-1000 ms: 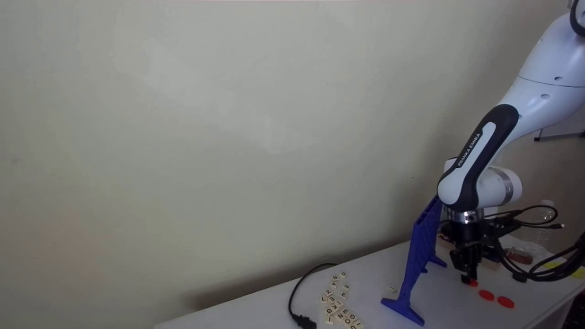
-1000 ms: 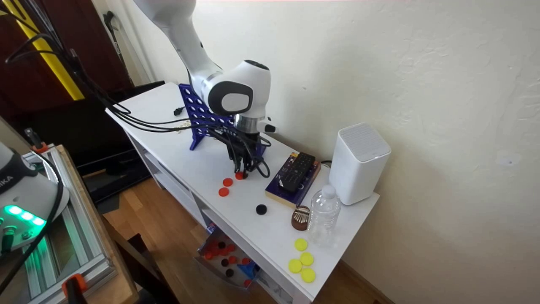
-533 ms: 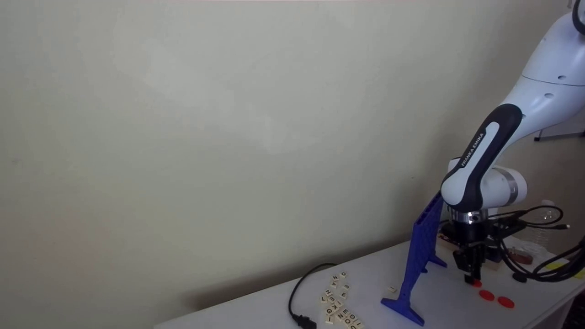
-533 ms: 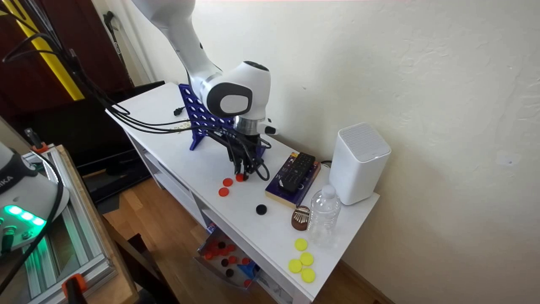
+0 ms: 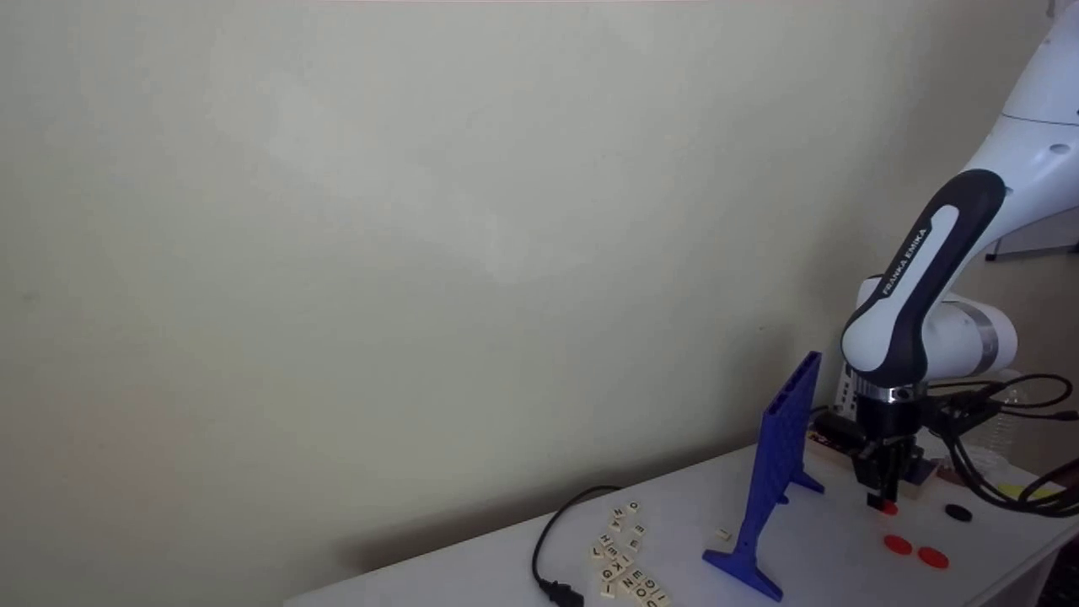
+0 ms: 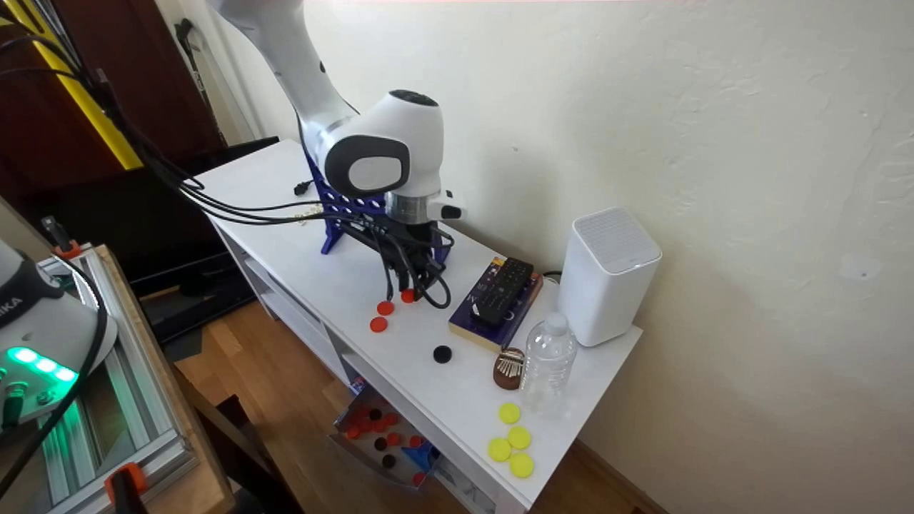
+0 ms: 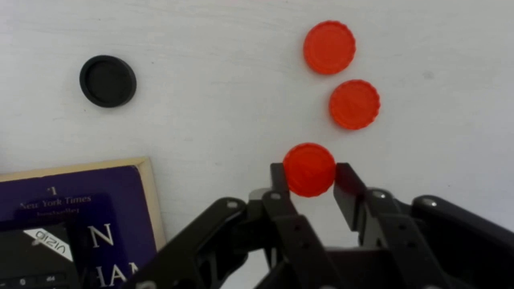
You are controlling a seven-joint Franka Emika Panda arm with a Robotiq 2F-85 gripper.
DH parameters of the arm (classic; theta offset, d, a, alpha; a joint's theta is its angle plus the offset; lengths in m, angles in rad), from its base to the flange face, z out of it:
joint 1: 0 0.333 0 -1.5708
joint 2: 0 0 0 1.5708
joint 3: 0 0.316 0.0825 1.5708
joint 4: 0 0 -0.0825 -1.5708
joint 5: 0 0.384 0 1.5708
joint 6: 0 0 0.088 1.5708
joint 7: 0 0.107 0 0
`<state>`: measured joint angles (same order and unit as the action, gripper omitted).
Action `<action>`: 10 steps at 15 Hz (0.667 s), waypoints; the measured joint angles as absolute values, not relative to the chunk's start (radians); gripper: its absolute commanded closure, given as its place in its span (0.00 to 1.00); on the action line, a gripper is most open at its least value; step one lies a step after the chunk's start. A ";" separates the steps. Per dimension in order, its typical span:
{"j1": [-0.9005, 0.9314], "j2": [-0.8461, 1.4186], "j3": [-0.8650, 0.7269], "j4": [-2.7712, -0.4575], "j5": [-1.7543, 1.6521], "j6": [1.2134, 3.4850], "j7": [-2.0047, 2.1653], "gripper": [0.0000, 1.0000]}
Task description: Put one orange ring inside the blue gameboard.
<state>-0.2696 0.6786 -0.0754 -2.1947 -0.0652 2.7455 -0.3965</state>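
I pinch one orange ring [image 7: 309,170] between my jaws; slotting it into the blue gameboard [image 5: 777,447], clear of them, remains.

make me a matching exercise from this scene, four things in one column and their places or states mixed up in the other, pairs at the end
Things
1. black remote
2. blue gameboard
3. yellow discs
4. gripper

Places and states
A. closed on one orange ring
B. four of them, lying flat on the white table
C. on top of the book
D. standing upright on splayed feet

Pairs
1-C, 2-D, 3-B, 4-A
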 measured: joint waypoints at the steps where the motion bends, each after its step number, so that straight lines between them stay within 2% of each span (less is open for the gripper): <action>1: -0.273 0.658 -0.073 -2.223 -0.065 2.778 -0.404 0.90; 6: -0.321 0.542 -0.025 -2.373 -0.068 2.931 -0.473 0.90; 10: -0.432 0.452 0.084 -2.481 -0.068 3.030 -0.552 0.90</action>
<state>-0.4323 0.4522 0.0837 -2.4806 -0.0675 3.0296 -0.5516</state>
